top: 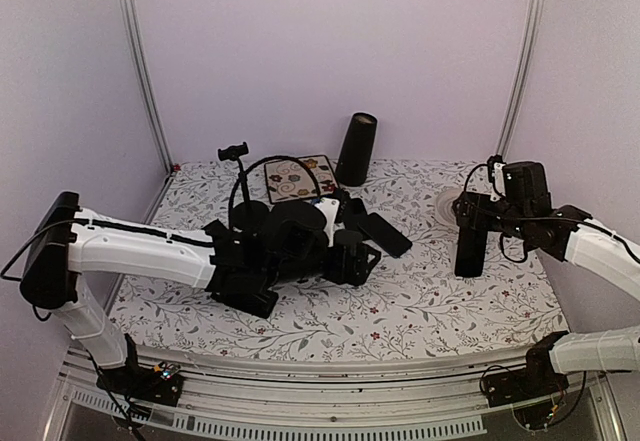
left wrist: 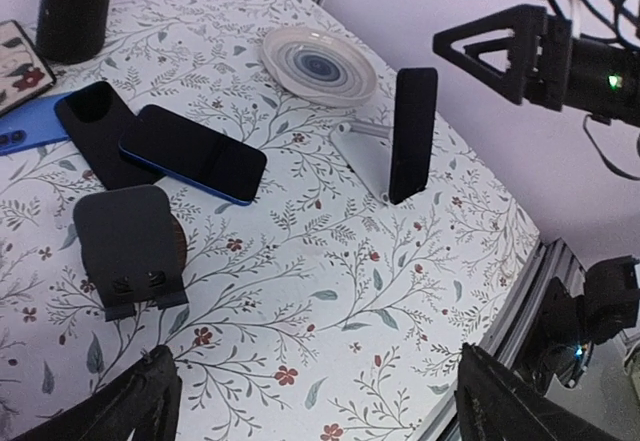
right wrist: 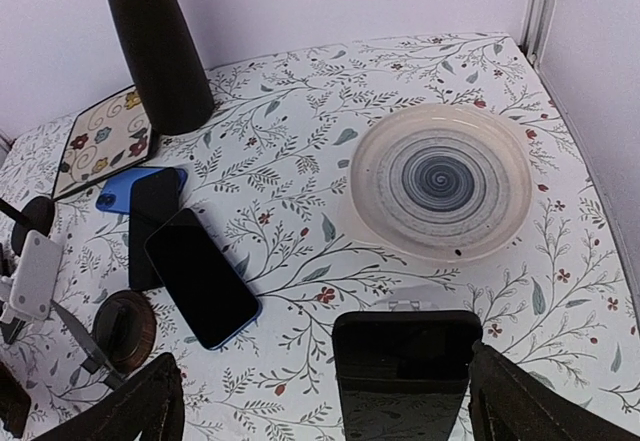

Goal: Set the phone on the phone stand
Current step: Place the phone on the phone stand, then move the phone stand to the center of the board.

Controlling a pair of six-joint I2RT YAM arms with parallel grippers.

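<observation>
Near the right edge of the floral-clothed table [top: 330, 326], the black phone [left wrist: 412, 133] stands almost upright on the white phone stand [left wrist: 362, 156], its lower end down at the stand's low lip and its dark face towards the arms. The stand's pale base spreads out behind it towards the ringed plate [right wrist: 440, 179], which lies just beyond, closer to the far right corner. The right gripper [right wrist: 322, 391] hangs above the phone with its jaws spread wide, one finger out to each side and neither touching it. A broad band of bare cloth runs from the stand leftward to the table's middle, and more runs along the near edge. In the middle lie two dark phones side by side, a blue-rimmed phone [right wrist: 200, 276] nearest the stand and a black phone [right wrist: 150, 216] touching it, partly over a blue phone [right wrist: 115, 191]. Just nearer the arms sits a small black stand [left wrist: 130, 246]. The left gripper [left wrist: 315, 386] hovers over this middle ground, jaws wide and holding nothing. Towards the far edge stand a tall black tumbler [right wrist: 160, 51] and a patterned tile [right wrist: 100, 141], with a gooseneck clamp holder [top: 235, 151] left of them.
</observation>
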